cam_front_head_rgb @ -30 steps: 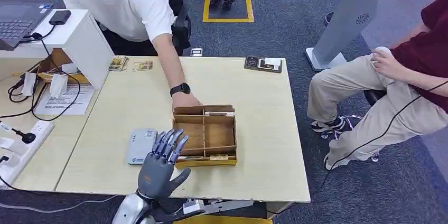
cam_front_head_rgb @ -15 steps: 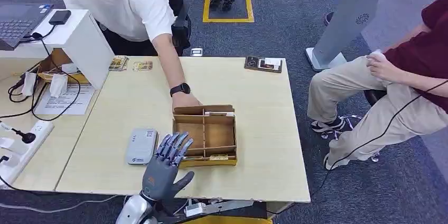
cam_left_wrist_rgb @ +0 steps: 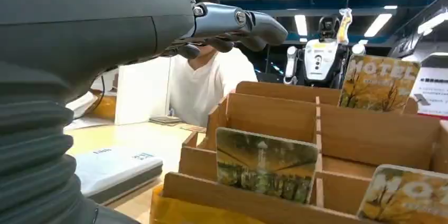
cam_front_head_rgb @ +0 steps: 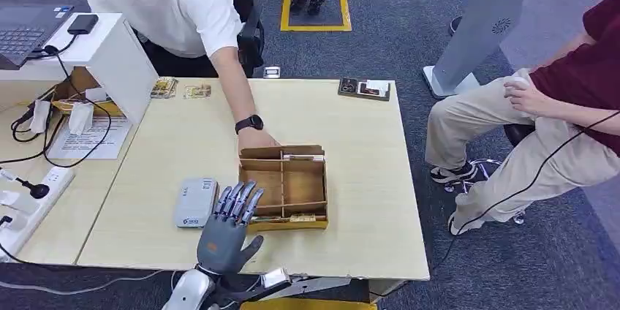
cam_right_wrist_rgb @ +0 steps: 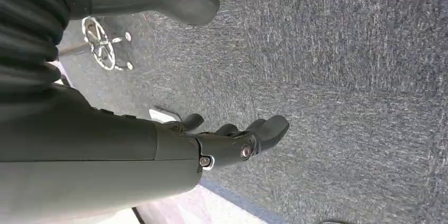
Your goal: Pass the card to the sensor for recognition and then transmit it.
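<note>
My left robot hand [cam_front_head_rgb: 223,233] hovers over the near edge of the desk [cam_front_head_rgb: 365,237], fingers spread and holding nothing, its fingertips just short of the near left corner of a wooden divided box [cam_front_head_rgb: 284,186]. The card [cam_left_wrist_rgb: 266,164] I would take stands upright in the box's nearest slot, a picture card with rounded corners, leaning slightly against the divider behind it. I judge it light, thin, fairly stiff and probably smooth-faced, so it could slip. The best hold looks like a pinch on its exposed top edge, since the slot wall covers its lower part. Two more cards stand in the same box: one at the far wall [cam_left_wrist_rgb: 378,83] and one at the near corner [cam_left_wrist_rgb: 402,195], which is cut off by the picture's edge. The grey card reader [cam_front_head_rgb: 196,202] lies flat on the desk just beside the box, on its left. A person's hand [cam_front_head_rgb: 257,139] rests at the box's far left corner. My right robot hand [cam_right_wrist_rgb: 232,139] hangs over the carpeted floor with fingers open and extended, holding nothing that I can see. I cannot read the reader's markings.
</note>
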Robot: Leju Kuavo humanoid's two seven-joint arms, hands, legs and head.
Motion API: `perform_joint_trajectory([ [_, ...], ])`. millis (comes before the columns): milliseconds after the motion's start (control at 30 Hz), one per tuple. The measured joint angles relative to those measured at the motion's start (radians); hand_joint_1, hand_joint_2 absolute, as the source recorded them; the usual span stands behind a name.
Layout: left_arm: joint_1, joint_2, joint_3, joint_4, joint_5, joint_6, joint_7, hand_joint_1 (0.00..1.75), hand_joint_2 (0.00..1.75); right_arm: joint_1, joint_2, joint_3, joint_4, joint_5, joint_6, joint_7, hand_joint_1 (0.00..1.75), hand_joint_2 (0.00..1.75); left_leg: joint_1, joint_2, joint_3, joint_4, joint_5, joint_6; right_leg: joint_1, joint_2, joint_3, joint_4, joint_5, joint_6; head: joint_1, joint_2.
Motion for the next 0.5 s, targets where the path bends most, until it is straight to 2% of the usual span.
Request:
perform_joint_trajectory([
  [133, -0.004, 0.017, -0.025, 0.002, -0.024, 0.0, 0.062, 0.0, 1.75, 0.0, 0.0, 0.004, 0.0, -0.003, 0.0, 0.0, 0.0, 1.75, 0.0, 0.0, 0.0, 0.0, 0.0, 0.0, 0.0, 0.0, 0.0, 0.0, 0.0, 0.0, 0.0, 0.0],
  [400, -0.008, 0.037, -0.055, 0.002, -0.03, 0.0, 0.071, 0.0, 1.75, 0.0, 0.0, 0.006, 0.0, -0.003, 0.0, 0.002, 0.0, 1.75, 0.0, 0.0, 0.0, 0.0, 0.0, 0.0, 0.0, 0.0, 0.0, 0.0, 0.0, 0.0, 0.0, 0.0],
  [433, -0.01, 0.039, -0.058, 0.003, -0.031, 0.0, 0.075, 0.12, 1.75, 0.0, 0.0, 0.006, 0.0, -0.003, 0.0, 0.002, 0.0, 1.75, 0.0, 0.0, 0.0, 0.0, 0.0, 0.0, 0.0, 0.0, 0.0, 0.0, 0.0, 0.0, 0.0, 0.0],
  [467, -0.011, 0.042, -0.062, 0.003, -0.03, 0.0, 0.084, 1.17, 1.75, 0.0, 0.0, 0.006, 0.0, -0.003, 0.0, 0.002, 0.0, 1.75, 0.0, 0.0, 0.0, 0.0, 0.0, 0.0, 0.0, 0.0, 0.0, 0.0, 0.0, 0.0, 0.0, 0.0],
  [500, -0.013, 0.045, -0.068, 0.003, -0.03, 0.0, 0.089, 1.75, 1.75, 0.0, 0.0, 0.006, 0.0, -0.003, 0.0, 0.002, 0.0, 1.75, 0.0, 0.0, 0.0, 0.0, 0.0, 0.0, 0.0, 0.0, 0.0, 0.0, 0.0, 0.0, 0.0, 0.0],
])
